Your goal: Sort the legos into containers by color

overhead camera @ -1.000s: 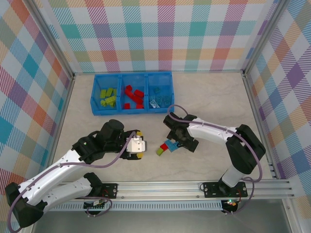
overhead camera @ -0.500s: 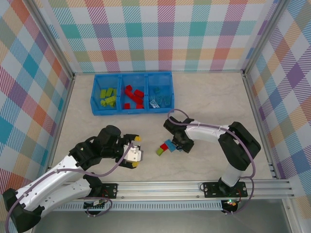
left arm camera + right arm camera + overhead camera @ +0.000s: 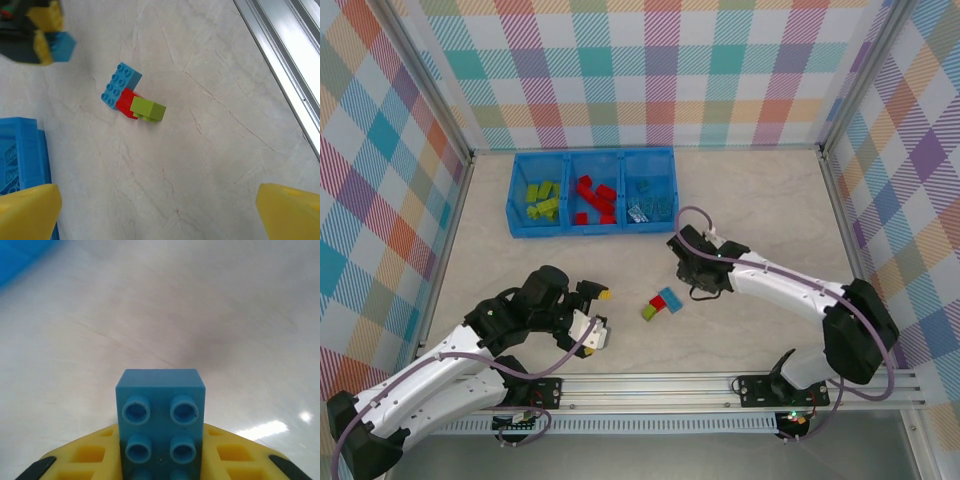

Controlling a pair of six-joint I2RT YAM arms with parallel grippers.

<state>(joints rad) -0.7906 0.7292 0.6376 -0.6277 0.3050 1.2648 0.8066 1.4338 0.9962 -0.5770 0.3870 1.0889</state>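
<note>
Pale marbled table (image 3: 770,200), widest open stretch at 3 o'clock. The right gripper (image 3: 704,287) clamps a light blue brick (image 3: 160,410); the left gripper (image 3: 597,313), jaws apart, has three seemingly joined bricks (image 3: 663,303) at its 3 o'clock.

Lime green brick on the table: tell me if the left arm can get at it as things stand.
Probably yes. The left arm has its jaws open and empty, and bare table lies between them and the lime green brick. It touches the red brick, so that may shift.
</note>
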